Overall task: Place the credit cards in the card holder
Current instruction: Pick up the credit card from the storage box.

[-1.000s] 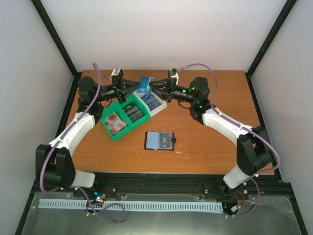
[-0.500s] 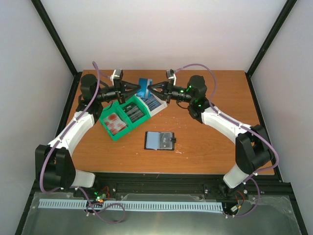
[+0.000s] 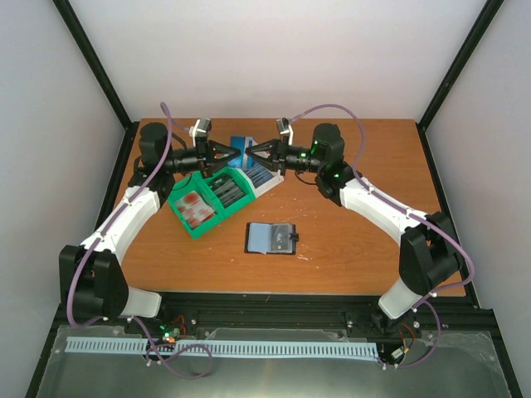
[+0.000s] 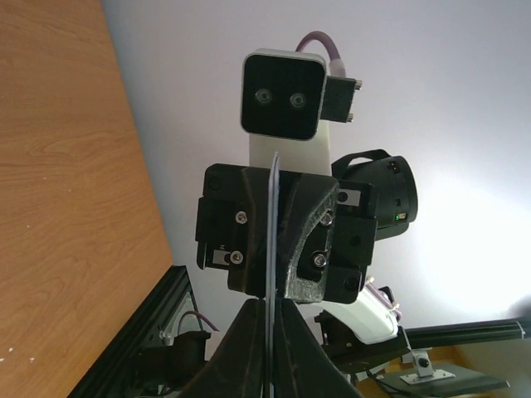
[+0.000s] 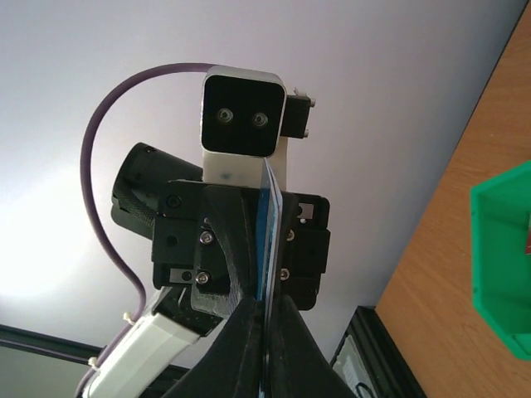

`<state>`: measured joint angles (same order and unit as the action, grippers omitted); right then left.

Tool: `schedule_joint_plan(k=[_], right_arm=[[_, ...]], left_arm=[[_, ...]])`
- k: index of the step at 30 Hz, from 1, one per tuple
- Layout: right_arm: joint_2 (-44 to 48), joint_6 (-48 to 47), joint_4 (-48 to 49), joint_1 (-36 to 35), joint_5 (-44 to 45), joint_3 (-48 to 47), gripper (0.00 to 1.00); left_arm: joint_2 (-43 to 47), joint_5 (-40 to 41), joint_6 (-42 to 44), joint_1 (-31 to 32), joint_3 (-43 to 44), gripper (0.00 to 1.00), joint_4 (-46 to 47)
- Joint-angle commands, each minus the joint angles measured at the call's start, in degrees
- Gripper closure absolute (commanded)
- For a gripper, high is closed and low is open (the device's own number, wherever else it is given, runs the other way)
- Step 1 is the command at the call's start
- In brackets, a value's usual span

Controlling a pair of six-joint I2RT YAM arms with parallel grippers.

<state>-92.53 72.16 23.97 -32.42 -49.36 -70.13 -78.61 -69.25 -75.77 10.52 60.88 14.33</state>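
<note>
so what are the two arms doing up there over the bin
The left gripper and right gripper face each other, both pinching one blue credit card in the air above the green and white bin; it looks like a handover. The black card holder lies open on the table, untouched. Other cards sit in the bin.

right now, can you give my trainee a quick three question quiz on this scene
1. True or false: the card holder lies open on the table.
2. The blue card is pinched by: A) the left end effector alone, B) the right end effector alone, C) both.
3. How many compartments does the green and white bin have?

Key: 1 true; 2 C; 3 three.
</note>
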Motion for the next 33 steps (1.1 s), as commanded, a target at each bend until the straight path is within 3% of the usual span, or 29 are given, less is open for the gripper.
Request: schedule_joint_plan(k=[1, 7, 13, 28, 33], right_arm=[[-0.5, -6.5, -8.3, -0.6, 4.1, -1.1, 0.96], [0.8, -7.7, -8.2, 0.8, 4.7, 0.8, 0.94], [2.6, -4.4, 1.9, 1.8, -0.1, 4.7, 0.75], [7.4, -6.3, 4.0, 1.8, -2.6, 10.0, 0.74], [8.7, -6.0, 8.9, 1.7, -3.0, 10.8, 0.64]], left_arm=[[0.2, -1.8, 6.0, 0.8, 5.2, 0.97, -3.5], [0.3, -0.4, 10.9, 0.3, 6.6, 0.99, -8.3], [0.3, 0.1, 11.4, -0.1, 6.7, 0.99, -9.0], [0.8, 2.2, 2.9, -0.4, 6.5, 0.99, -4.4], [0.7, 2.5, 3.2, -0.4, 5.5, 0.99, -4.6]])
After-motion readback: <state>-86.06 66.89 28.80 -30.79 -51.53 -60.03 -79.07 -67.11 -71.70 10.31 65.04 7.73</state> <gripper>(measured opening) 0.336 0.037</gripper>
